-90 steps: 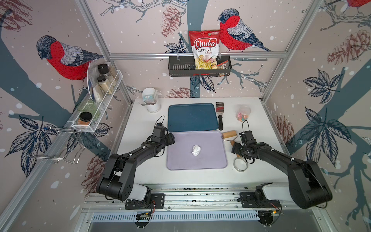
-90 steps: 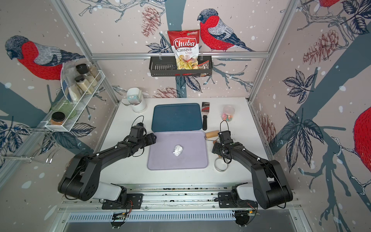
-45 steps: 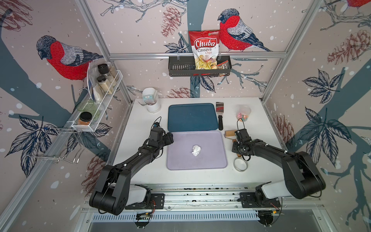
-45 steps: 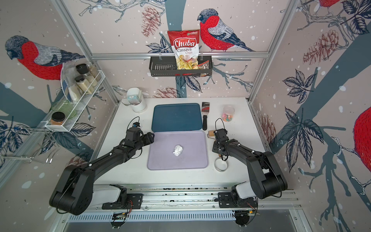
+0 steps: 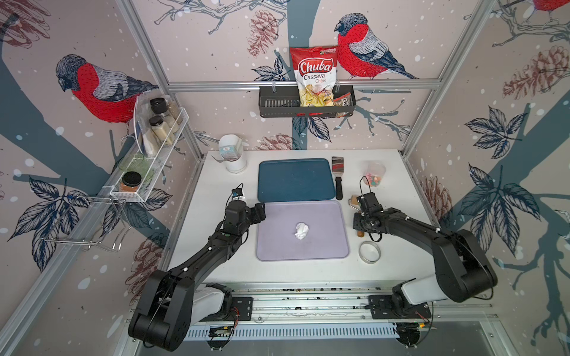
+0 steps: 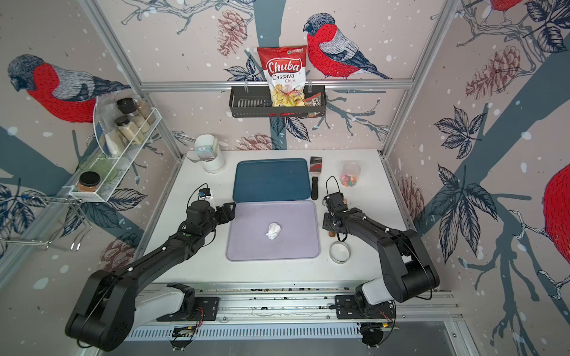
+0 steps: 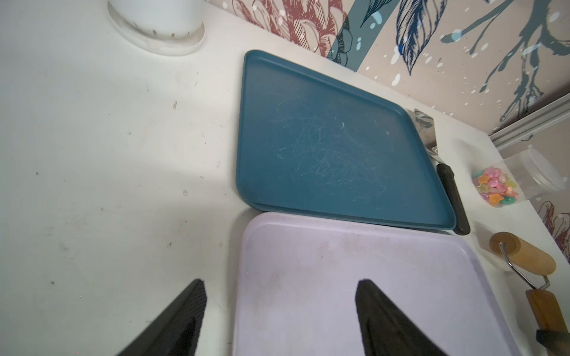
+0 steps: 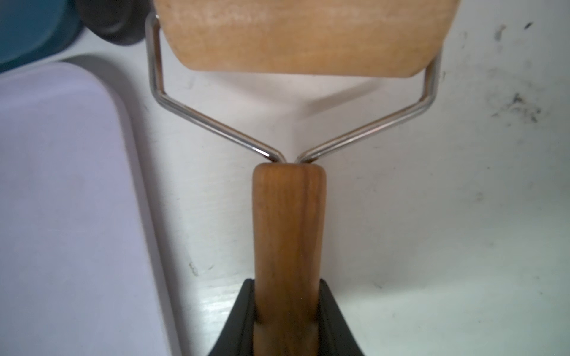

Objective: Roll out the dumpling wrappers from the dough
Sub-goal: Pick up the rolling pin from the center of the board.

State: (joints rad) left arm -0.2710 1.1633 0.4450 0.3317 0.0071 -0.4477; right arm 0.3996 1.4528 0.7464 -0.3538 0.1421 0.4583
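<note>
Right gripper (image 8: 287, 296) has closed since a second ago. Its jaws stood wide then and now clamp both sides of the wooden handle of the dough roller (image 8: 288, 215). The roller sits just beside the right edge of the lilac tray (image 5: 327, 246), with its drum toward the tray's far right corner. Whether the drum rests on the table (image 5: 216, 246) I cannot tell.

Left gripper (image 7: 280, 286) has risen, and its jaws are a little wider than before. They stand far apart and hold nothing. One fingertip is over the tray's far left corner, and the other is over the table just outside the tray's left edge.

Dough (image 5: 301, 231): a crumpled white lump near the middle of the lilac tray, seen in both top views and well apart from both grippers.

Metal ring cutter (image 5: 370, 262): on the table, just off the tray's near right corner.

Blue tray (image 7: 339, 138): butts against the lilac tray's far edge.
</note>
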